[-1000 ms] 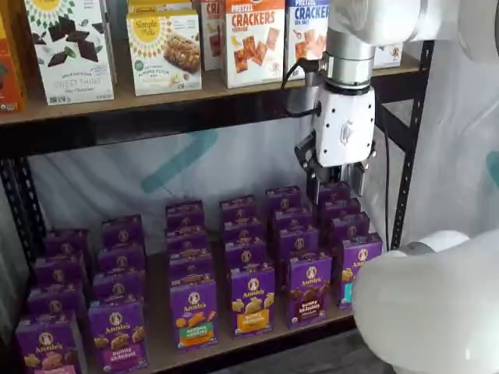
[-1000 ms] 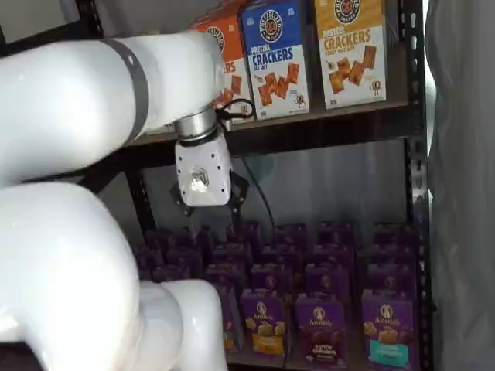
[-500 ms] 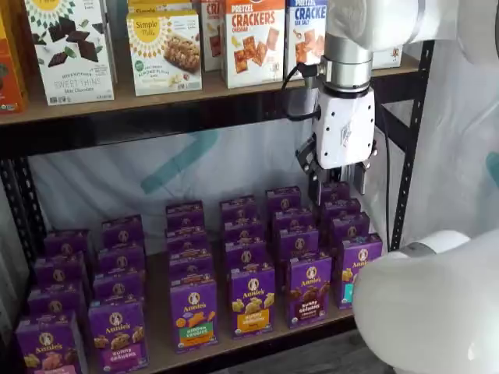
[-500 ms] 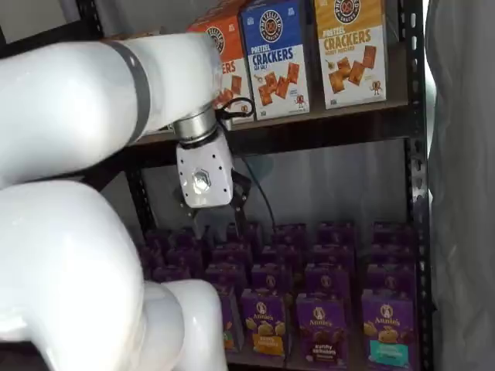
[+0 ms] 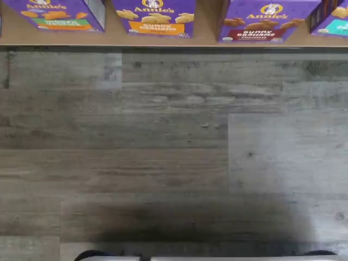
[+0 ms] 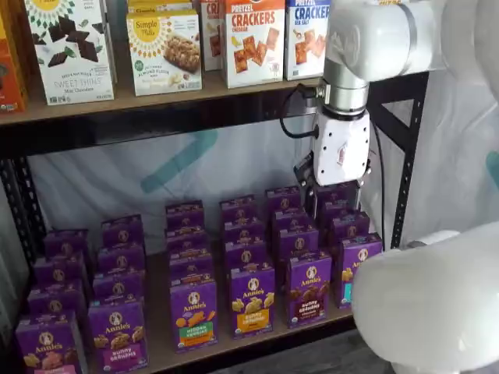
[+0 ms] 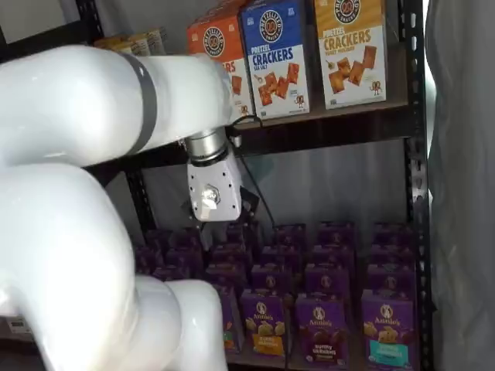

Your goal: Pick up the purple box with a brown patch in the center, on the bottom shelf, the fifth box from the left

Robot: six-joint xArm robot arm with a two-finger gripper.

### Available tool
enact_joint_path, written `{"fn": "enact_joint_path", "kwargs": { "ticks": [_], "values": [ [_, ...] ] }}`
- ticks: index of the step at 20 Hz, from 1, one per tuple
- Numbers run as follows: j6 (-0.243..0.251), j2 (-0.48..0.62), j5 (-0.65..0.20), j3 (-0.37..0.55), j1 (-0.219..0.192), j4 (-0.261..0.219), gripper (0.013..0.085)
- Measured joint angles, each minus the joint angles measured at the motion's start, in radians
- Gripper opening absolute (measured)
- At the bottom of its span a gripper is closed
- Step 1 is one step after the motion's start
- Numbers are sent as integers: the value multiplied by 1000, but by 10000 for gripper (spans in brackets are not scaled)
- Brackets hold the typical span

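Two shelves, grey plank floor

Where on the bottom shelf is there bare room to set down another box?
On the bottom shelf, bare board shows beside the green-banded box. The right half, around the purple box, is packed tight.

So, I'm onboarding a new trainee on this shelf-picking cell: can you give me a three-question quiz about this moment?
1. True or false: the gripper already holds the purple box.
2. The carton left of the purple box has a band that is: A teal, B yellow-orange, C red.
3. Which board carries the purple box?

Key:
1. False; the gripper hangs open above the rear cartons, nothing in it.
2. B.
3. The bottom shelf.
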Motion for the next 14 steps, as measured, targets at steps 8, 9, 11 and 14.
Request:
{"fn": "enact_joint_path", "kwargs": {
  "ticks": [8,9,11,14],
  "values": [
    [-46,138,-188,61,-44,1,850],
    [-47,155,-217,69,-47,-3,850],
    [-58,194,-268,78,-56,0,850],
    [-74,262,-335,85,-66,7,850]
  ]
}}
